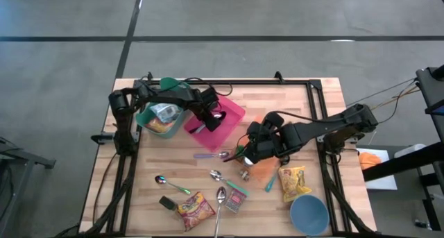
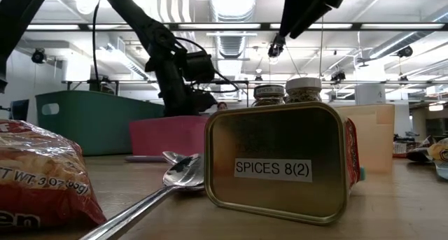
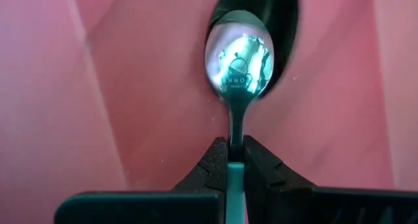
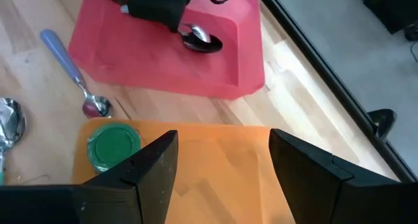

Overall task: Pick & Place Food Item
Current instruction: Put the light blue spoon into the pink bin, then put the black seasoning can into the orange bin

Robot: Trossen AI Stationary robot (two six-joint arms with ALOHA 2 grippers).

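Spoon (image 1: 218, 117) with a teal handle is what's actually being held. In the high view the left gripper (image 1: 208, 120) has it over the pink tray (image 1: 234, 107), which sits toward the table's (image 1: 298, 106) back edge. A teal bin (image 1: 147, 117) with packets in it is right beside the tray. The right gripper (image 1: 253, 149) hangs mid-table over an orange container (image 1: 268, 171). The front of the table is crowded: a purple-handled spoon (image 1: 207, 155), more spoons (image 1: 220, 196), a spice tin (image 1: 234, 202), a red noodle packet (image 1: 195, 209), a yellow packet (image 1: 293, 182) and a blue bowl (image 1: 309, 214). The open room is the back right corner and the patch in front of the teal bin.

Low view: the tin (image 2: 280, 163), labelled SPICES 8(2), blocks most of the middle. Two jars (image 2: 303, 89) poke up behind it, and a spoon (image 2: 178, 171) lies just beside it. The pink tray (image 2: 164, 135) sits farther back.

Left wrist view: the jaws are pinched narrow on the teal handle, with the spoon bowl (image 3: 238, 61) hanging over the tray floor (image 3: 98, 87). Can't tell if it touches.

Right wrist view: the fingers (image 4: 153, 162) stand wide apart with nothing between them, above the orange container (image 4: 215, 152). A green-lidded jar (image 4: 114, 145) shows at its edge. The purple-handled spoon (image 4: 72, 70) lies between that and the pink tray (image 4: 241, 61).
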